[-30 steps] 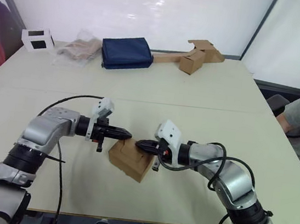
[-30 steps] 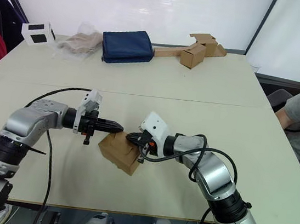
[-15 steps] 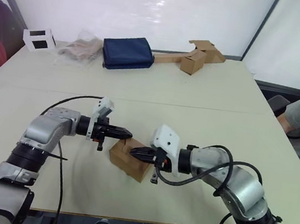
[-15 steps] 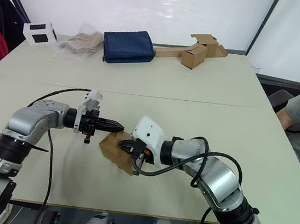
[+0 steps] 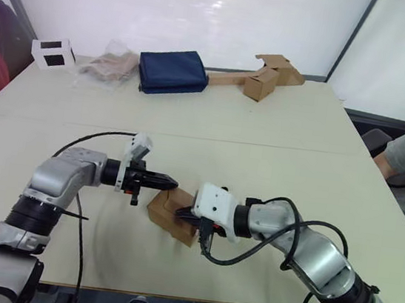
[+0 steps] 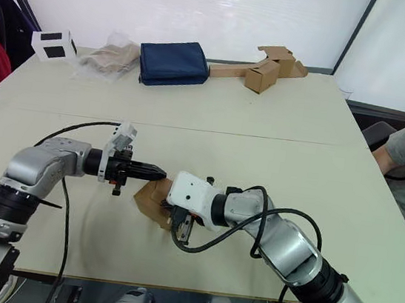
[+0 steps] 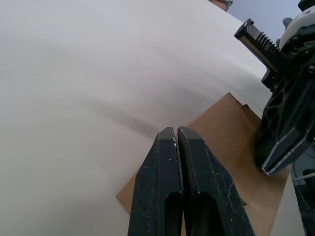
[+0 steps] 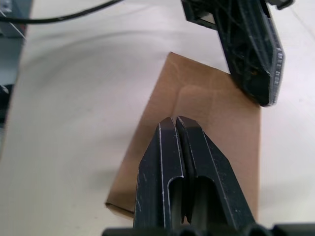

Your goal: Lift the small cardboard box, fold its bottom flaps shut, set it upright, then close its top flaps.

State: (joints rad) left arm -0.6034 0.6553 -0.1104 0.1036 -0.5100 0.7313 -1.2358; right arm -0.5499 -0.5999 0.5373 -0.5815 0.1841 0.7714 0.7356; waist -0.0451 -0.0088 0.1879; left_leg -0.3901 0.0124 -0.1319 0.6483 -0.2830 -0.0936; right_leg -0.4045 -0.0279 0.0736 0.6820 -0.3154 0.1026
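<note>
Right claw point(image 8: 176, 120) has swung further in over the small cardboard box point(image 5: 168, 210) since a second ago, fingers pressed together above its top face. Pale bench point(image 5: 266, 122) carries the box near the front edge, lying low, slightly skewed. Left claw point(image 7: 176, 132) at the box's left top edge, fingers together too, gripping nothing.

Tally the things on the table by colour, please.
Brown: 5 - small cardboard box, cardboard box at the back, open-flapped box, long strip, crumpled brownish bag
Navy: 1 - folded cloth
White: 1 - box with black windows
Total: 7
</note>
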